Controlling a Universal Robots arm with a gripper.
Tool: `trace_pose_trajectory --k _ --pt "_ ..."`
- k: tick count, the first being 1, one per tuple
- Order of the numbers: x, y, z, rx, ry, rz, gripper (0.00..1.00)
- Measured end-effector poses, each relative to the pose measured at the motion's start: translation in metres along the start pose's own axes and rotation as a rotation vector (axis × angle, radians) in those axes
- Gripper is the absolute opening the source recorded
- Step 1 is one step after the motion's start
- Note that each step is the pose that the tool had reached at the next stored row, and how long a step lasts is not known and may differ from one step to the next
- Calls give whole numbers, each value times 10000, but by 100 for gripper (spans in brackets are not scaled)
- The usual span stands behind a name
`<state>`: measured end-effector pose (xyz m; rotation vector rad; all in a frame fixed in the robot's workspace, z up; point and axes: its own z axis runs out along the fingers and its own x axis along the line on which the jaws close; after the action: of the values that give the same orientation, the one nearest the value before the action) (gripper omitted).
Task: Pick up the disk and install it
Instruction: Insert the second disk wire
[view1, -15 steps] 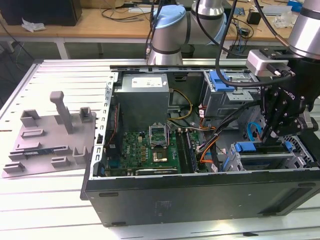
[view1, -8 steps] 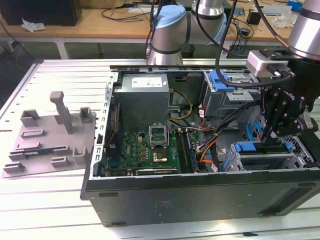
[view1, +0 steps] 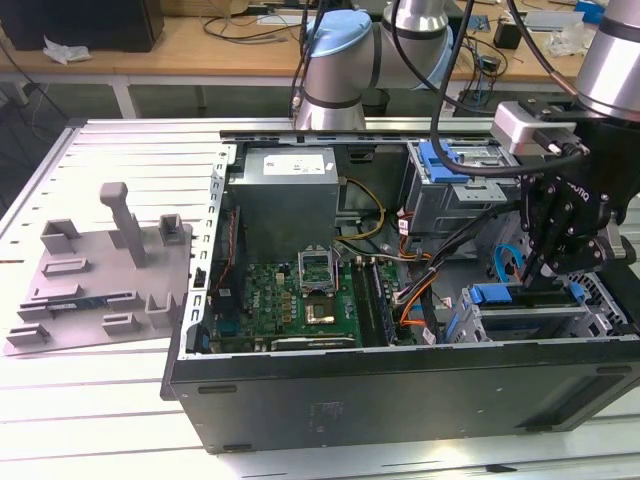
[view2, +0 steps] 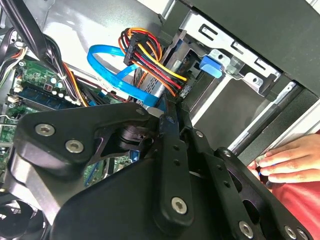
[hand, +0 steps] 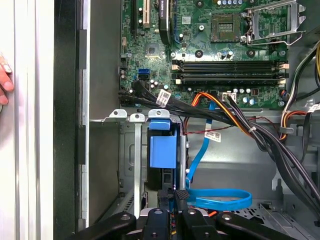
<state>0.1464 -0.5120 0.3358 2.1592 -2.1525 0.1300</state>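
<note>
Gripper (hand: 173, 197), fingers nearly closed w/ most likely something thin btwn them, sits at the rear edge of the disk (hand: 163, 150), which stands on edge in the cage (hand: 127, 150); best to push straight along the slot, clear of the cables (view2: 150, 60).

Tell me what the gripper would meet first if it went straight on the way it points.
Most likely the disk seated edge-on in the grey metal cage: in the first wrist view the gripper sits right behind its blue bracket. Depth is unclear.
</note>
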Motion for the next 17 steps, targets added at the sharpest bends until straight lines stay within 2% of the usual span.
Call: trace_pose_trajectory --k 13,17 --pt "4 0 0 0 0 0 16" --pt "6 0 -43 2 -15 0 16"
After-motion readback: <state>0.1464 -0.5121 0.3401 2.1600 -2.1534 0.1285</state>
